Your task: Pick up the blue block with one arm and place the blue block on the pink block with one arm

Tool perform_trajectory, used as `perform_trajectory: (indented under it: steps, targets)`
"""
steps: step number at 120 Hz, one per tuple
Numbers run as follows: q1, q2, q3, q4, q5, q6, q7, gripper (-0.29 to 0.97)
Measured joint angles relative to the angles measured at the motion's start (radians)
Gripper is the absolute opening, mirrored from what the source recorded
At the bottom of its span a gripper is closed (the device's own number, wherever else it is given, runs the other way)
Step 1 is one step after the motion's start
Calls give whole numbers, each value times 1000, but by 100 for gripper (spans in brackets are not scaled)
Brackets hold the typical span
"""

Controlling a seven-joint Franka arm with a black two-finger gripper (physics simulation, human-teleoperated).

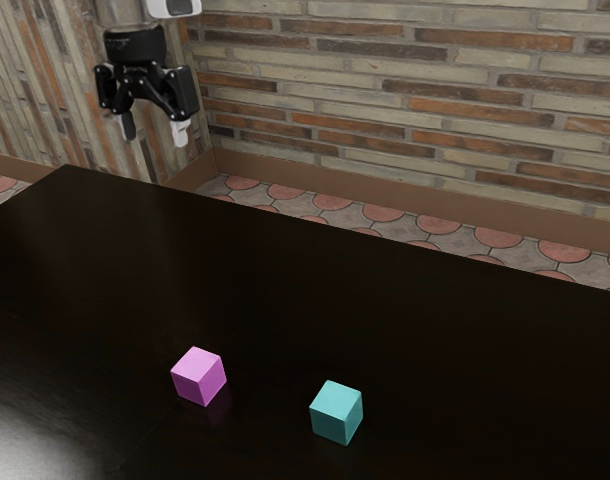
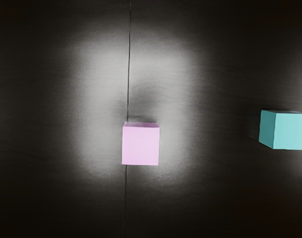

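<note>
Gripper [image 1: 155, 128]: high at the exterior view's upper left, well above the dark table [image 1: 435, 320]; fingers spread apart, nothing held.
Pink block [image 1: 198, 375]: resting on the table, nothing on top.
Blue block [image 1: 336, 411]: on the table near the pink block, toward the exterior view's right, not touching it.

- Behind our jaws, a brick wall [image 1: 415, 90] of brown and grey courses runs across the room.
- A second brick wall [image 1: 35, 90] meets it in a corner, also behind our jaws.
- A brown baseboard [image 1: 405, 192] lines the foot of the long wall.
- Lower than our jaws lies a floor [image 1: 440, 232] of reddish, scale-shaped tiles with pale grout.
- A dark, glossy table [image 1: 285, 280] spreads out beneath our jaws.
- Straight under our jaws, a thin seam [image 2: 128, 59] crosses the tabletop through a soft patch of reflected light [image 2: 86, 74].
</note>
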Motion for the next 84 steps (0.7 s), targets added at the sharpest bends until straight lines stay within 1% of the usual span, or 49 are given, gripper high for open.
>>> perform_trajectory:
  steps: [22,26,35,43,50,61,70,84]
  targets:
    - [-4,0,-4,3,9,57,-15,68]
    - [2,-8,-12,30,16,58,-17,68]
    - [39,-29,-81,157,47,36,-23,68]
    - [46,-34,-142,194,64,22,-29,68]
    - [30,-20,-189,200,80,13,-37,68]
    - [-9,45,-251,185,113,14,-49,68]
    - [-9,74,-281,150,127,47,-57,68]
    - [-3,137,-310,138,137,94,-67,68]
